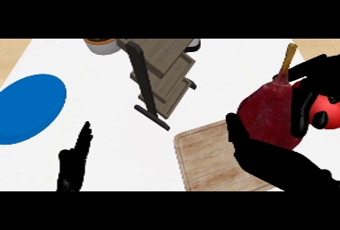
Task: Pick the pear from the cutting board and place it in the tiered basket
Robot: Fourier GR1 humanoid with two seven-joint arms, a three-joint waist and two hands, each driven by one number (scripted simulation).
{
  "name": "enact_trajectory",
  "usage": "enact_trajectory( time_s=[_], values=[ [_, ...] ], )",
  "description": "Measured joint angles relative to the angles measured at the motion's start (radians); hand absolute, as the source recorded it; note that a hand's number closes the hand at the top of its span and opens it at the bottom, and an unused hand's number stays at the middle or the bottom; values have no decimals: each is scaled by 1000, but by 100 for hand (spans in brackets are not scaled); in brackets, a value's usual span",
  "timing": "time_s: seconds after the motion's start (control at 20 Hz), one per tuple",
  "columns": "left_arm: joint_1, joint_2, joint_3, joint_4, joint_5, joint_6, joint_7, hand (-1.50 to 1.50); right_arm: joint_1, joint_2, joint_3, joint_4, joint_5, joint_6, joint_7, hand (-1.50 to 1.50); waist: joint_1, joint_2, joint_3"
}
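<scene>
A dark red pear [269,114] with a tan stem hangs close under my head view at the right, above the wooden cutting board [209,159]. My right hand [279,161] is shut on the pear, thumb below it and fingers curled over its right side. The tiered basket [163,74], a dark frame with wooden shelves, stands at the back centre, left of the pear. At the lower left my left hand [74,159] rests open, fingers up.
A blue plate [30,108] lies at the left edge. A white cup with an orange top [101,45] stands behind the basket. A red object [325,108] shows behind my right hand's fingers.
</scene>
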Motion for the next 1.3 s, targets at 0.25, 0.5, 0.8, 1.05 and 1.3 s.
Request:
enact_trajectory(
  time_s=[0.25,0.5,0.8,1.05,1.3],
  values=[
    [-8,3,-2,0,-5,-2,10,0,-144,39,-71,100,22,59,-20,150,10,2,0],
    [-11,6,-4,-3,-5,-10,12,0,-306,79,-164,239,46,104,-26,150,23,6,1],
    [-30,7,-4,-4,1,-27,24,0,-520,122,-282,455,81,151,-37,150,39,16,4],
    [-35,3,-5,-4,-1,-34,21,0,-669,151,-369,651,98,179,-61,150,50,25,7],
    [-29,-3,-15,-15,-13,-33,20,0,-748,177,-414,847,138,177,-98,150,59,32,8]
  ],
)
